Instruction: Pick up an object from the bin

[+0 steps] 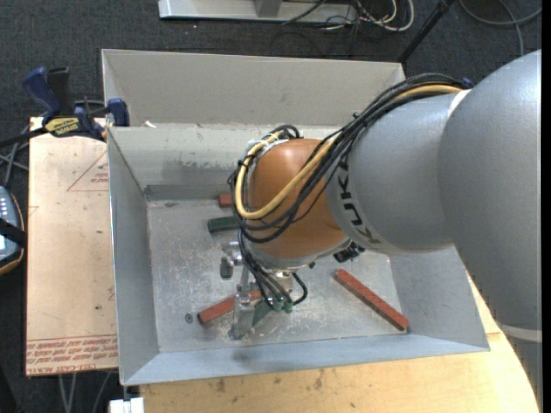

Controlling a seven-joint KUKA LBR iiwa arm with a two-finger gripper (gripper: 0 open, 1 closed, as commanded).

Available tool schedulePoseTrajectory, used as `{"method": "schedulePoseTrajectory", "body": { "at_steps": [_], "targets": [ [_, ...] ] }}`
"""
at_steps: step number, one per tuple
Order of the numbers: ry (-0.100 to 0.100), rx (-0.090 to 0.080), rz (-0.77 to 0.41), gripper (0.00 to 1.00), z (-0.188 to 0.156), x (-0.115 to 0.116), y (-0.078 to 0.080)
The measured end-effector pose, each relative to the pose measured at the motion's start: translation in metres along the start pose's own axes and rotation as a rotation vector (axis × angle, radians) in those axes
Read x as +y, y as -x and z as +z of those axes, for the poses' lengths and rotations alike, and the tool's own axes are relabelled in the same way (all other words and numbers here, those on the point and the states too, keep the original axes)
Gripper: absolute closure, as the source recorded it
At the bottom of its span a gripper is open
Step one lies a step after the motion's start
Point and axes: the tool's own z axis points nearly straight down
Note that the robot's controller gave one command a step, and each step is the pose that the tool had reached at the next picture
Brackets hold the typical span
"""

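My gripper hangs under the orange wrist cover, low over the bin floor near the front wall. A short red-brown block lies flat just to its left, with one end touching or passing under the gripper. A long red-brown bar lies slanted on the floor to the right, apart from the gripper. Whether anything sits in the gripper is hidden.
A dark green piece lies toward the back left, partly under the wrist cover. Behind it, at the back wall's foot, sits a small red piece. A tiny dark bit rests front left. The arm covers the bin's right side.
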Motion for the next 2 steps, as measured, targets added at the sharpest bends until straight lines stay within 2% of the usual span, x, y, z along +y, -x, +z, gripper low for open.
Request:
{"method": "schedulePoseTrajectory", "body": {
  "at_steps": [1, 2],
  "targets": [
    [0.001, -0.007, 0.003, 0.0, -0.004, -0.001, 0.002],
    [0.002, -0.011, -0.072, 0.0, 0.057, -0.044, 0.002]
  ]
}}
